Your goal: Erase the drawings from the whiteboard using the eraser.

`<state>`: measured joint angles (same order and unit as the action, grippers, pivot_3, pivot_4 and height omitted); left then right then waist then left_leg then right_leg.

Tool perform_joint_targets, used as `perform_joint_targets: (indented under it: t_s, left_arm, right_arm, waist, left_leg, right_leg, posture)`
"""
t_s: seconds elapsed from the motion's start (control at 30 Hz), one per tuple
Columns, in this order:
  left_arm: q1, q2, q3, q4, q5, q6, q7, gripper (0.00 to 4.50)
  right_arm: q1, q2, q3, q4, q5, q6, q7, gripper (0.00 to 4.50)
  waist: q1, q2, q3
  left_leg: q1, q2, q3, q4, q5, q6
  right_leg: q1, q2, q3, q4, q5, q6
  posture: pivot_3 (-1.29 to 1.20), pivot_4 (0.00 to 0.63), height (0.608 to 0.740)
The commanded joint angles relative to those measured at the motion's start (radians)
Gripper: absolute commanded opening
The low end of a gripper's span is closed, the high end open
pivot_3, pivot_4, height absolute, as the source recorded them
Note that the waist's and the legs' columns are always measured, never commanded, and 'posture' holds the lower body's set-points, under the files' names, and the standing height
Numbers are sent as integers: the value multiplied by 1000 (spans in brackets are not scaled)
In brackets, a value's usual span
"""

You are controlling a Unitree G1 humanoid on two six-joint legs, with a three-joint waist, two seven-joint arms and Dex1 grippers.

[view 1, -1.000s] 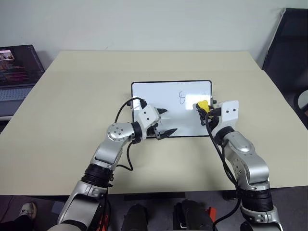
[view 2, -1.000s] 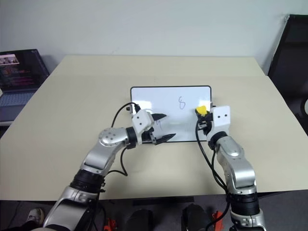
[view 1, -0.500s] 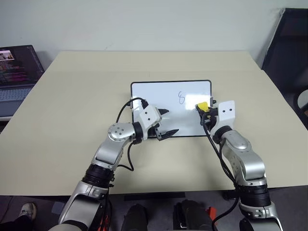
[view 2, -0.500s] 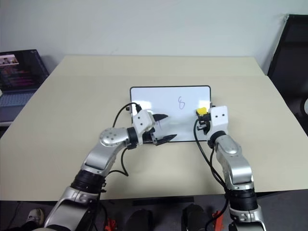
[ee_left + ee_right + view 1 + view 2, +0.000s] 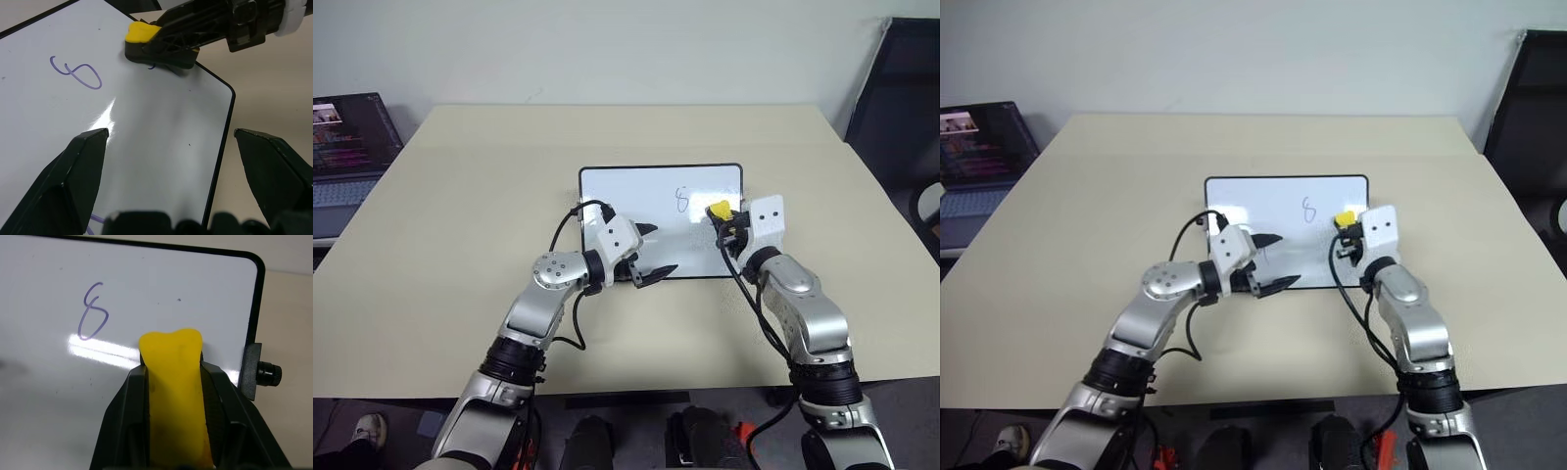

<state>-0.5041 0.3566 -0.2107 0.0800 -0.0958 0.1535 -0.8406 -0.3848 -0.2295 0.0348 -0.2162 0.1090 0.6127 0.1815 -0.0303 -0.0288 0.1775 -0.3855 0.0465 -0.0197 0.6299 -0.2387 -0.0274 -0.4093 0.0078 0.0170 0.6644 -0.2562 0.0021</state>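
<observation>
A laptop [image 5: 347, 147] was seen past the tabletop's [image 5: 460, 196] left edge. The whiteboard [image 5: 646, 196] lay flat near the middle of the tabletop, its long sides parallel to the far edge. The left gripper [image 5: 646, 253] was held over the board's near-left part, its jaws spread wide with nothing between them; in the left wrist view both black fingers [image 5: 83, 166] were seen well apart above the glossy surface. A faint purple stroke was visible near the left finger in that view, too cut off to be read. An 8-shaped drawing [image 5: 92, 311] was left on the board's right half, toward the far edge. Just to its right the eraser [image 5: 719, 209] was held, pinched tightly between the jaws of the right gripper [image 5: 724, 217], near the board's right short side. In the left wrist view the eraser's dark underside was seen at the board surface; whether it touched could not be told. A small black knob [image 5: 269, 373] was seen on the board's right side.
</observation>
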Motion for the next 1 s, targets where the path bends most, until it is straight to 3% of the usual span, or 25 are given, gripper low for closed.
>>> perform_joint_targets:
  t_s: [0.03,0.7,1.0]
  left_arm:
    - [3,2,8,-50,-15,2,1,4500]
    - [-3,-3,7,-37,-14,10,1,4500]
    - [-14,-8,19,-37,-16,1,15,4500]
  right_arm:
    - [55,-24,23,-27,-11,84,17,1066]
    - [191,-50,-12,-172,-7,218,15,1066]
    - [139,-23,-42,-171,-1,81,20,1066]
  waist:
    - [0,0,0]
    - [0,-1,-1]
    - [0,-1,-1]
  left_leg:
    - [0,0,0,0,0,0]
    - [4,0,0,1,0,0]
    - [3,0,0,0,0,0]
  right_leg:
    - [0,0,0,0,0,0]
    - [4,0,0,0,0,0]
    - [4,0,0,-1,0,0]
  posture:
    - [0,150,740]
    - [0,150,740]
    - [0,150,740]
